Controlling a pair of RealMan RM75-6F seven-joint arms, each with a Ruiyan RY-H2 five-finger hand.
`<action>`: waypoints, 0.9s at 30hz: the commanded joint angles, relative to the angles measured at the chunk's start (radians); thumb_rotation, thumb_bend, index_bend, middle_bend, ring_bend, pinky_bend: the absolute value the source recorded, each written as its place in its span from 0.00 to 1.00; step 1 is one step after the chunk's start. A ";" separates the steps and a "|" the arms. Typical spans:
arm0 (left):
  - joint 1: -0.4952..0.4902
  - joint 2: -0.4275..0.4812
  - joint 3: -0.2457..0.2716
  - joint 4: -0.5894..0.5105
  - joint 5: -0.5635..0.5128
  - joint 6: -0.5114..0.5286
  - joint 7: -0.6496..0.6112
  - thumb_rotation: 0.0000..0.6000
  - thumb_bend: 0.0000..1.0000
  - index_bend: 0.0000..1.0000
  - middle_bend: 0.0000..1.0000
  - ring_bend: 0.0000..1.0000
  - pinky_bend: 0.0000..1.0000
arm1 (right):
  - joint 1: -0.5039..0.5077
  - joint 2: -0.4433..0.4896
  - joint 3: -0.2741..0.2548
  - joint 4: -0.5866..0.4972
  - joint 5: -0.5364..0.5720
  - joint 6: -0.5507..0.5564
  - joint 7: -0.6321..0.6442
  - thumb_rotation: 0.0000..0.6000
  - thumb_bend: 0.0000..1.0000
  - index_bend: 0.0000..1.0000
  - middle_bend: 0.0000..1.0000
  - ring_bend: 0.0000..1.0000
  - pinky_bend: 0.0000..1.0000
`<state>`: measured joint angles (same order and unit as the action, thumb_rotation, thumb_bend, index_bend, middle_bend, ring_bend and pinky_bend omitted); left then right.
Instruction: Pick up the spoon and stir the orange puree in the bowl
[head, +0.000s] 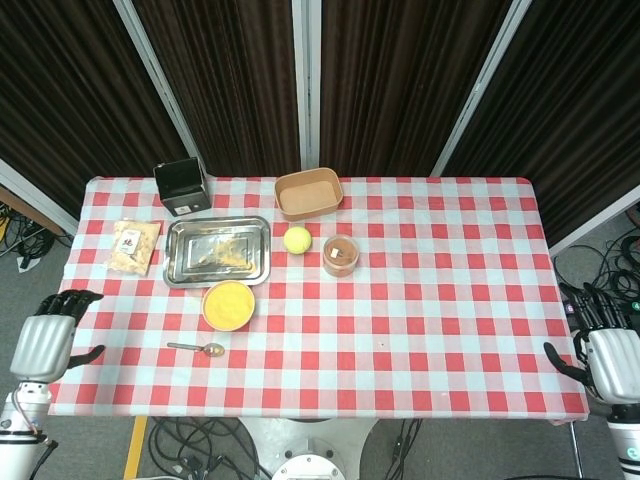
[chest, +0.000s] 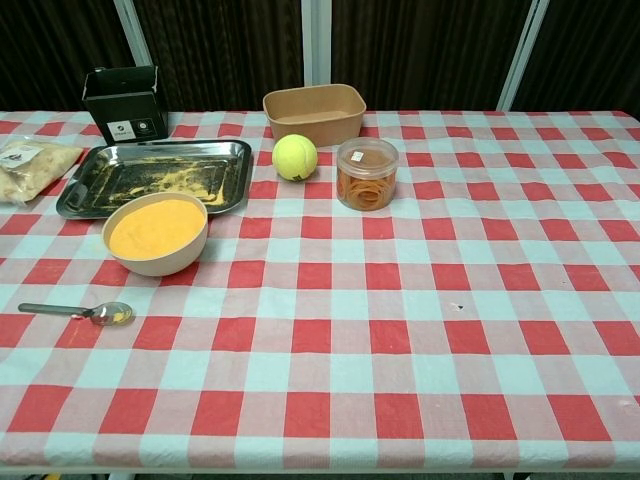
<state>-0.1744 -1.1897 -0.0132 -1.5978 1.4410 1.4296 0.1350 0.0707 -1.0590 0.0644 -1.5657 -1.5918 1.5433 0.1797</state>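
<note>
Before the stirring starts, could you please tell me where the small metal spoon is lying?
The small metal spoon lies flat on the checked tablecloth, left side, just nearer the robot than the bowl of orange puree.

The left hand is at the lower left of the head view, just off the edge of the surface. Its fingers are apart and it holds nothing. The right hand is at the lower right, fingers apart too, and empty. The chest view shows neither hand.

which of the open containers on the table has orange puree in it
The round bowl beside the spoon; the metal tray holds only crumbs, the brown tub shows none.
</note>
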 joint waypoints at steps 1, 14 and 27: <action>-0.061 -0.014 -0.005 0.034 0.022 -0.090 -0.019 1.00 0.14 0.41 0.52 0.41 0.43 | 0.003 0.002 0.002 -0.002 -0.002 0.000 -0.004 1.00 0.24 0.00 0.13 0.00 0.08; -0.214 -0.144 0.014 0.115 0.021 -0.377 -0.083 1.00 0.25 0.55 0.88 0.84 0.95 | 0.022 0.000 0.007 -0.014 0.023 -0.035 -0.036 1.00 0.24 0.00 0.13 0.00 0.08; -0.244 -0.242 0.028 0.167 -0.051 -0.468 -0.022 1.00 0.30 0.57 0.91 0.86 0.96 | 0.026 -0.001 0.005 -0.014 0.034 -0.047 -0.037 1.00 0.24 0.00 0.13 0.00 0.08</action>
<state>-0.4140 -1.4259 0.0141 -1.4363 1.3966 0.9691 0.1079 0.0969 -1.0600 0.0692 -1.5798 -1.5579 1.4961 0.1425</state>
